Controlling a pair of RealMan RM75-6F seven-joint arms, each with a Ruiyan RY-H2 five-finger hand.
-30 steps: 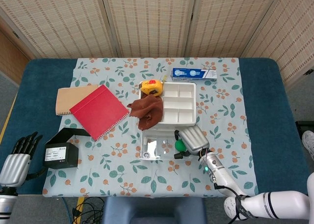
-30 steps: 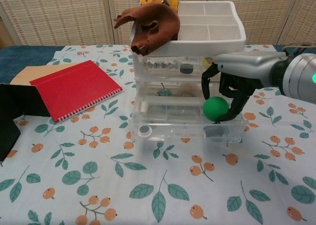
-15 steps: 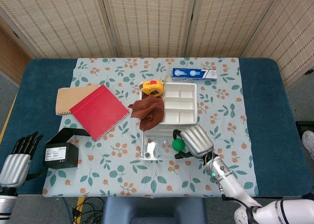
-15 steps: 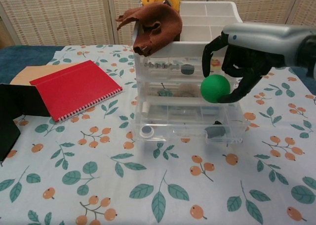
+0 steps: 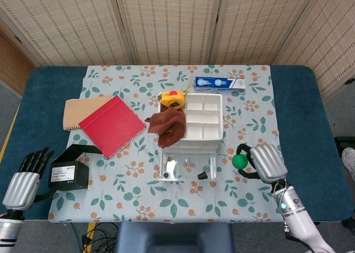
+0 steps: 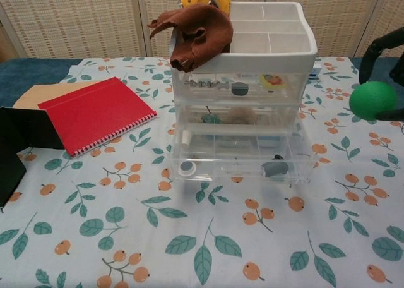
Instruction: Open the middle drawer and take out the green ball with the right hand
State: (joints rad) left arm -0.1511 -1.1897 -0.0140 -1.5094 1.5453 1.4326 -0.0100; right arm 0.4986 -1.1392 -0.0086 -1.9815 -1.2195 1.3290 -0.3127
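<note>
Holding green ball in right hand, clear of drawer unit, off to its right above patterned cloth on counter. Fingers curl around ball, clamped on it; ball sits on hand's inner side, toward drawers. Middle drawer stands pulled out, ball no longer inside. Judged: task near done, only setting down left. Left hand far off at counter's left edge, fingers apart, holding nothing.
</note>
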